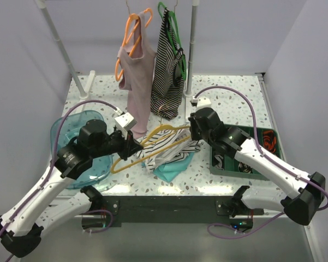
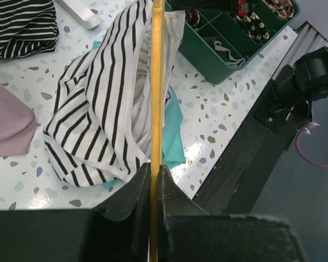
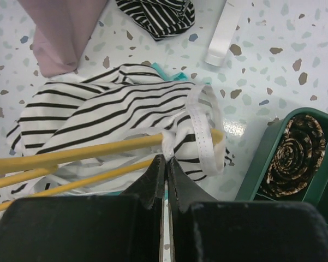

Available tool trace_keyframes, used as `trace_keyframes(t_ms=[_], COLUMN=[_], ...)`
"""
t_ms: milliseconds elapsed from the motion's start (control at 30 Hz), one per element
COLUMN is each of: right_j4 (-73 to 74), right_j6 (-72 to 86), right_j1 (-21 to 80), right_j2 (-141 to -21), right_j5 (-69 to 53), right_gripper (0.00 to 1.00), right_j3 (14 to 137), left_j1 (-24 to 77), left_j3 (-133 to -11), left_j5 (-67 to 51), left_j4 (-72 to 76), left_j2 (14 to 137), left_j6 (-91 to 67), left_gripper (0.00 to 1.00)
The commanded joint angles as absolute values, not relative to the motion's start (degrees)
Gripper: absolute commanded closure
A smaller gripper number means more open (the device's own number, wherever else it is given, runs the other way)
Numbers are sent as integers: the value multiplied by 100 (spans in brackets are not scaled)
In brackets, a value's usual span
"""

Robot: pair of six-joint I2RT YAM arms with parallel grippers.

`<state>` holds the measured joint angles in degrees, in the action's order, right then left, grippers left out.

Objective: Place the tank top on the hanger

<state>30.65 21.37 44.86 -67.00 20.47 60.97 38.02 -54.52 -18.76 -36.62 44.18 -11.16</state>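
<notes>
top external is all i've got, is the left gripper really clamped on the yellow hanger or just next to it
Observer: Clamped. In the left wrist view the hanger bar runs straight through the left gripper, which is shut on it.
Operator: ok, is any strap on the hanger
Observer: Yes. The right wrist view shows the tank top with one white-hemmed strap looped over the tip of a hanger arm.
Operator: right gripper got that strap?
Observer: The right gripper is shut right below that loop, with the hem running down to its tips. I cannot tell whether cloth is pinched.
</notes>
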Motion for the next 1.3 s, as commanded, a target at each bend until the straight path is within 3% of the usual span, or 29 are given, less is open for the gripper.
trace_keyframes(t_ms=[0, 433, 767, 1000, 1067, 1167, 1267], right_j4=[3216, 3278, 3129, 2628, 2663, 2603, 2191], right_j6=[2136, 2188, 2118, 2100, 2109, 2057, 1890], right_j1=[4658, 4860, 4860, 4860, 4869, 4869, 4860], right_j2=[-6601, -6592, -6381, -5994, -6029, -5872, -5503], right_j5=[2276, 2329, 2197, 2136, 2153, 2127, 1874], right_gripper=[100, 100, 100, 93, 89, 54, 44], right_j3=[6530, 6811, 6715, 6293, 6284, 6162, 5916], left_j1=[3849, 4008, 4192, 4534, 4675, 4842, 4948], left_j3=[-5309, -4166, -3929, -3841, -3841, -3832, -3850], left_j5=[-1777, -1723, -1618, -1398, -1293, -1134, -967], left_j4=[-2804, -933, -387, -88, 121, 255, 281], left_j2=[4500, 4421, 4605, 4965, 5053, 5176, 5291], left_j6=[-1283, -1889, -2127, -2232, -2267, -2276, -2285], left_gripper=[100, 100, 100, 100, 100, 100, 100])
